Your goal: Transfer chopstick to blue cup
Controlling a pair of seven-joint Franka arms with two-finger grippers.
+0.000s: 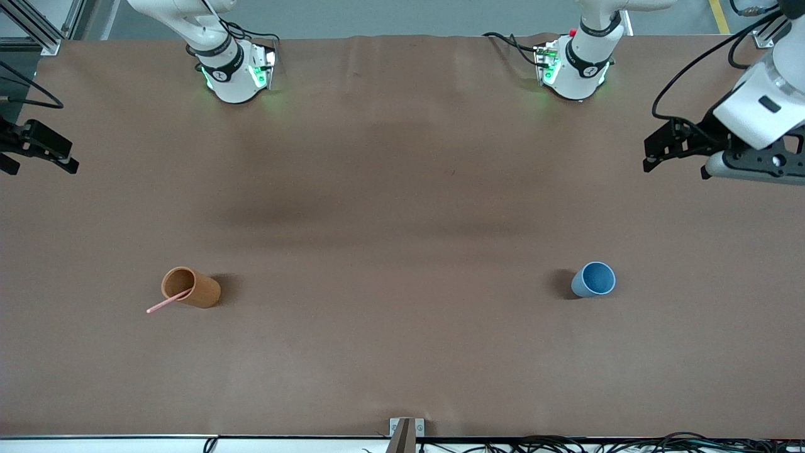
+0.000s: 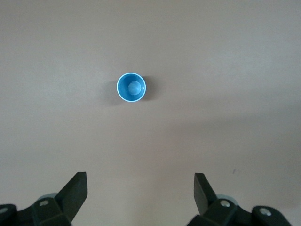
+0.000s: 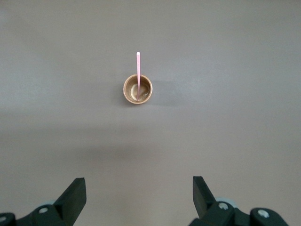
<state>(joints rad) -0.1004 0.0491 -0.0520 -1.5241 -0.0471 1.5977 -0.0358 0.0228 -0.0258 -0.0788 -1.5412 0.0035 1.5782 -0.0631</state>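
Pink chopstick [image 1: 168, 303] leans in the orange-brown cup [image 1: 192, 287] toward the bench's right-arm end; blue cup [image 1: 594, 280] stands toward the left-arm end. Left gripper [image 1: 657, 150] and right gripper [image 1: 44, 153] wait spread wide, holding nothing. No readable writing.

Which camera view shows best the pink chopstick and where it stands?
The right wrist view: it looks straight down on the chopstick standing in the orange-brown cup, leaning over its rim. The front view shows it small, near the right arm's end. The left wrist view shows only the blue cup.

High front camera overlooks the table [image 1: 402, 352]; wrist cameras face down.
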